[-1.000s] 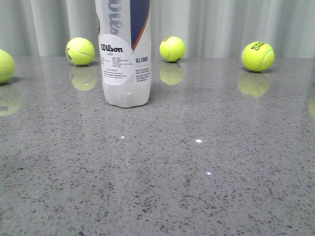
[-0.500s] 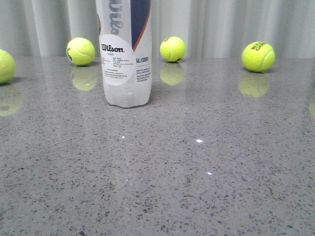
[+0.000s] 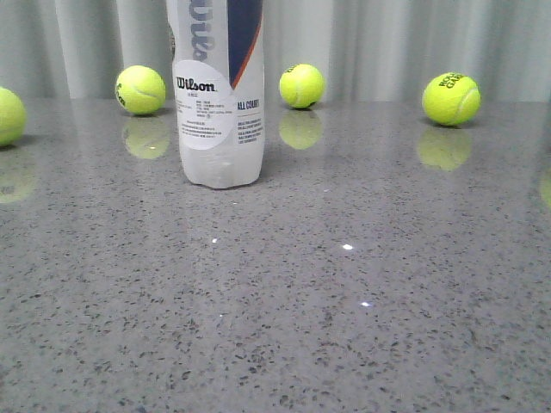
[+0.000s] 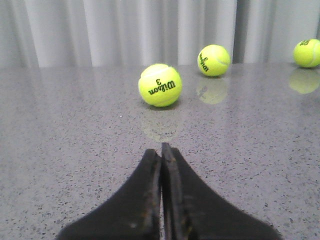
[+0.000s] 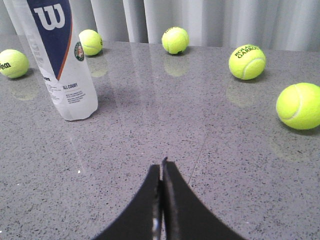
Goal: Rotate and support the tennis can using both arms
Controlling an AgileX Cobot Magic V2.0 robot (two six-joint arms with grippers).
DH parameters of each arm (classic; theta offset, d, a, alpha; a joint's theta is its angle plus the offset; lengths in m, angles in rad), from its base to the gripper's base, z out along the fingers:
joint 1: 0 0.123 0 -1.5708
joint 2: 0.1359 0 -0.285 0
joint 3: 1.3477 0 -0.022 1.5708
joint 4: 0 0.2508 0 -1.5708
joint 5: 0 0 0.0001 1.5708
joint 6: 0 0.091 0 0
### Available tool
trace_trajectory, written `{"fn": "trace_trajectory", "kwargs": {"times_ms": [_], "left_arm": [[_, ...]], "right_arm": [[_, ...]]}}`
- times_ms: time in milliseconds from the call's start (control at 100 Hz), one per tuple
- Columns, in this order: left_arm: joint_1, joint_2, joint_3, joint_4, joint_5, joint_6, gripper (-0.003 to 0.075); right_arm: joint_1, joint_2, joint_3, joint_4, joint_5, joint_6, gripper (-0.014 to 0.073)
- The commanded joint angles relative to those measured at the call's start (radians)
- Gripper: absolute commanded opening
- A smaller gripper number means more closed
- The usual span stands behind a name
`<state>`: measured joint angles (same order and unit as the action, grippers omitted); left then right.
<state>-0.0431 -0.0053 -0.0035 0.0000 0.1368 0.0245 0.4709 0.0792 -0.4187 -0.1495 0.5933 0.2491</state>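
The tennis can [image 3: 219, 95] stood up straight on the grey desk [image 3: 362, 292], toward the far edge and a bit left of the middle, and nothing touched it. It looked empty, so I guessed it was light and easy to knock over. Its clear plastic looked smooth and slippery, and a hard squeeze might dent it. The label part in the middle seemed the best spot to hold. The left gripper [image 4: 161, 152] and the right gripper [image 5: 162, 167] were both pinched closed, holding nothing, well away from it.

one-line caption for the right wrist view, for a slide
Shut right gripper low over the grey table, upright tennis can ahead, untouched, tennis balls scattered beyond.
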Motion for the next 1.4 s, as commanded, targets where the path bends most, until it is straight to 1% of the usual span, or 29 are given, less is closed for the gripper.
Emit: {"fn": "trace_trajectory", "kwargs": {"times_ms": [0, 1040, 1250, 1320, 1390], "left_arm": [[0.005, -0.038, 0.048, -0.006, -0.067, -0.009, -0.0021], [0.005, -0.038, 0.048, -0.006, -0.072, -0.009, -0.0021], [0.005, -0.038, 0.048, -0.006, -0.072, -0.009, -0.0021], [0.005, -0.038, 0.048, -0.006, -0.072, -0.009, -0.0021], [0.005, -0.038, 0.048, -0.006, -0.072, -0.009, -0.0021]], "right_arm": [[-0.006, 0.013, -0.021, -0.017, -0.081, -0.002, -0.0064], [-0.006, 0.013, -0.021, -0.017, -0.082, -0.002, -0.0064], [-0.006, 0.013, -0.021, -0.024, -0.105, -0.002, -0.0064], [-0.019, 0.013, -0.021, -0.046, -0.106, -0.002, -0.0064], [-0.057, 0.013, -0.017, -0.067, -0.113, -0.002, -0.0064]]}}
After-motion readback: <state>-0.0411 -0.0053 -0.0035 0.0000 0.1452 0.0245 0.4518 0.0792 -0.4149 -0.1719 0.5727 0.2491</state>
